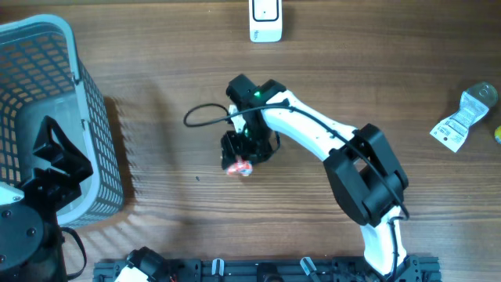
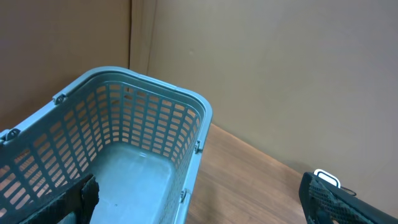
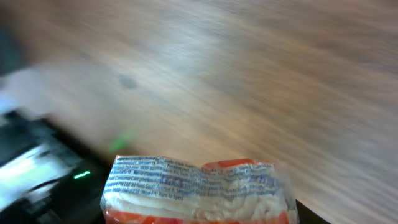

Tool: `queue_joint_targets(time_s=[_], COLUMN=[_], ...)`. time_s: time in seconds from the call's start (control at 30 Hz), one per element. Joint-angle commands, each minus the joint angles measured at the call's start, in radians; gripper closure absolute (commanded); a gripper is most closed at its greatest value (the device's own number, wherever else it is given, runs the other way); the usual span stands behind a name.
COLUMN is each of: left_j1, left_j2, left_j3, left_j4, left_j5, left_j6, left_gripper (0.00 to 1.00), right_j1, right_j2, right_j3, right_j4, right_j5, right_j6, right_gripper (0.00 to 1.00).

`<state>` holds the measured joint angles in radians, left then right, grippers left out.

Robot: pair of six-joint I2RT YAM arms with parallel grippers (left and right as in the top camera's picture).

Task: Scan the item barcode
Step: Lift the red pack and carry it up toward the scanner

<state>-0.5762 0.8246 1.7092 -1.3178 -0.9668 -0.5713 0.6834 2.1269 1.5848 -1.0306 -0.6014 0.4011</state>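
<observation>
Closest to the right wrist camera is a crinkly packet (image 3: 199, 186), white with blue print and red-orange edges. It fills the lower middle of that view, and the dark fingers at either side are barely visible. The wood behind it is blurred. From overhead, the packet (image 1: 239, 168) sits at the tip of the right hand (image 1: 244, 159), which is clamped on it a little left of the middle of the tabletop (image 1: 156, 235). Whether the packet touches the wood or hangs just above it cannot be told. The white right arm (image 1: 313, 133) reaches in from the near right, and a black cable (image 1: 205, 116) loops out to the left of its wrist.

The left hand (image 1: 59, 157) is at the near left, over the near end of a grey-blue plastic basket (image 1: 106, 149). Its fingers (image 2: 84, 196) are spread wide apart with nothing between them. The left wrist view looks down into the basket, and the floor that can be seen has nothing on it.

A white device (image 1: 265, 19) stands at the far edge of the tabletop, well apart from the packet. At the far right lies a silvery pouch with a white label (image 1: 463, 117). Just beside it, a small yellow thing (image 1: 497, 133) is cut off by the edge of the picture.
</observation>
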Motion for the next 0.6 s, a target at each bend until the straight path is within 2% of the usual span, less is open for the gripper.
queue_joint_targets(time_s=[0.0, 0.17, 0.27, 0.4, 0.5, 0.57], left_j1=[-0.006, -0.006, -0.006, -0.006, -0.006, -0.006], left_j2=[-0.001, -0.001, -0.001, -0.001, -0.001, -0.001], left_j3=[0.0, 0.0, 0.0, 0.0, 0.0, 0.0], left_j4=[0.0, 0.0, 0.0, 0.0, 0.0, 0.0], left_j5=[0.009, 0.009, 0.009, 0.009, 0.014, 0.025], left_j6=[-0.014, -0.014, -0.014, -0.014, -0.014, -0.014], left_gripper=[0.0, 0.0, 0.0, 0.0, 0.0, 0.0], right_j1=[-0.034, -0.059, -0.06, -0.061, -0.062, -0.063], right_j2=[0.011, 0.011, 0.011, 0.011, 0.011, 0.011], right_j3=[0.015, 0.015, 0.015, 0.015, 0.015, 0.015], right_j4=[0.04, 0.034, 0.047, 0.098, 0.17, 0.304], right_j5=[-0.295, -0.544, -0.717, -0.814, -0.844, -0.891], right_j6=[0.058, 0.106, 0.139, 0.169, 0.259, 0.385], right_gripper=[0.39, 0.39, 0.43, 0.41, 0.41, 0.39])
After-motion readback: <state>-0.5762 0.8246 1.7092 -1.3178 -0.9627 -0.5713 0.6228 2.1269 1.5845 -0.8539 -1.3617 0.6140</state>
